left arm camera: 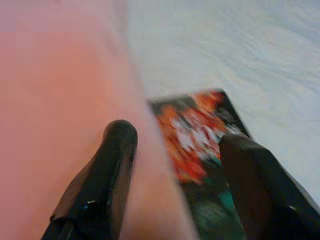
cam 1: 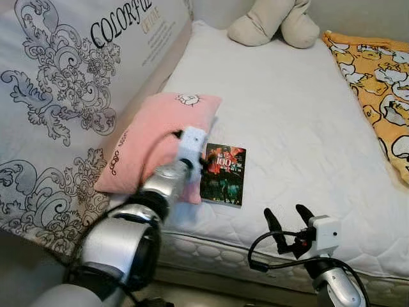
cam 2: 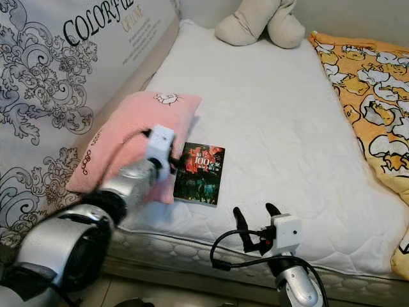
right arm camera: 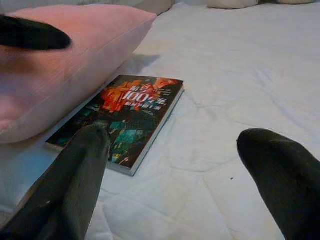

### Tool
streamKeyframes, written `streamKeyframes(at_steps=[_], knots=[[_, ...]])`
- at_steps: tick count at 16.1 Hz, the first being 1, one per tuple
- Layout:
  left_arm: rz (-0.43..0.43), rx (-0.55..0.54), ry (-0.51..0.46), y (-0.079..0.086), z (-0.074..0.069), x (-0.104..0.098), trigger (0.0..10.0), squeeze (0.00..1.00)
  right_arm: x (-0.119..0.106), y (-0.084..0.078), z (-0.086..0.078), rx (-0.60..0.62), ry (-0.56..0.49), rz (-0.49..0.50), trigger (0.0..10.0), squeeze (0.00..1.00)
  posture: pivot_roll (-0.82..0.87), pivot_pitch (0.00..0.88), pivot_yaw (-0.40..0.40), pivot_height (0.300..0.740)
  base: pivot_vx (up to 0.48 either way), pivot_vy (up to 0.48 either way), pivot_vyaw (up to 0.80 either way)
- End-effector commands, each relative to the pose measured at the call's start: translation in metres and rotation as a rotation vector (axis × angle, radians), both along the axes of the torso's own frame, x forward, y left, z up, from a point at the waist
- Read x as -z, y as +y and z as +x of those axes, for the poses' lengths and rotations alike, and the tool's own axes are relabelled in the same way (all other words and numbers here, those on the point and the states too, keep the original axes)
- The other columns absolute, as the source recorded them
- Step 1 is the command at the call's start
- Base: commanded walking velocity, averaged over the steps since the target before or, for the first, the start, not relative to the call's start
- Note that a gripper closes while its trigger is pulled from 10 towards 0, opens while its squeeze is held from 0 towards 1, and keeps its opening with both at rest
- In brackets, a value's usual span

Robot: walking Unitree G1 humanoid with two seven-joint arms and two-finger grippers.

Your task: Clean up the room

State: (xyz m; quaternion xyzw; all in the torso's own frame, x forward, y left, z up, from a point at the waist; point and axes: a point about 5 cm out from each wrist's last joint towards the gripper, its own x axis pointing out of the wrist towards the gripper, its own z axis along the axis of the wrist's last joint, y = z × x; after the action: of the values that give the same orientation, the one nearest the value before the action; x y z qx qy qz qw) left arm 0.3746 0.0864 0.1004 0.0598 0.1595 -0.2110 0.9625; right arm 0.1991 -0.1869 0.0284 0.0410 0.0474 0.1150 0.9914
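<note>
A pink pillow (cam 1: 150,137) lies at the left edge of the white mattress (cam 1: 287,109). A small book with a dark red and green cover (cam 1: 223,174) rests flat beside it, its left edge touching the pillow. My left gripper (left arm camera: 175,150) is open over the pillow's right edge, one finger (left arm camera: 112,160) over the pillow and the other (left arm camera: 250,170) over the book. My right gripper (cam 1: 285,214) hovers open near the mattress's front edge, to the right of the book and apart from it, holding nothing.
A beige plush toy (cam 1: 275,22) sits at the head of the bed. A yellow cartoon-print blanket (cam 1: 377,83) covers the right side. A tall wrapped panel printed "COLORFUL" (cam 1: 64,83) leans along the left side of the bed.
</note>
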Motion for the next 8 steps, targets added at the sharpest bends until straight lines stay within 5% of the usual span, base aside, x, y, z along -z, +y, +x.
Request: streamKeyframes(at_steps=[1, 4, 5, 8], knots=[[0.017, 0.036, -0.149, 0.002, 0.010, -0.026, 10.0, 0.00, -0.004, -0.006, 0.006, 0.041, -0.037, 0.010, 10.0, 0.10, -0.13, 0.000, 0.002, 0.740, 0.000, 0.000, 0.00], [-0.022, -0.060, -0.329, 0.030, 0.006, -0.036, 10.0, 0.00, -0.032, -0.004, 0.024, 0.105, -0.136, 0.009, 10.0, 0.10, -0.09, 0.000, 0.011, 0.740, 0.000, 0.000, 0.00], [-0.042, -0.128, -0.376, 0.043, -0.004, -0.032, 10.0, 1.00, -0.041, -0.008, 0.032, 0.141, -0.171, -0.002, 10.0, 0.00, -0.07, 0.000, 0.008, 0.740, 0.000, 0.000, 0.00], [-0.076, -0.208, -0.449, 0.056, -0.034, -0.025, 10.0, 1.00, -0.047, -0.015, 0.042, 0.200, -0.203, -0.028, 10.0, 0.00, -0.03, 0.000, 0.009, 0.740, 0.000, 0.000, 0.00]])
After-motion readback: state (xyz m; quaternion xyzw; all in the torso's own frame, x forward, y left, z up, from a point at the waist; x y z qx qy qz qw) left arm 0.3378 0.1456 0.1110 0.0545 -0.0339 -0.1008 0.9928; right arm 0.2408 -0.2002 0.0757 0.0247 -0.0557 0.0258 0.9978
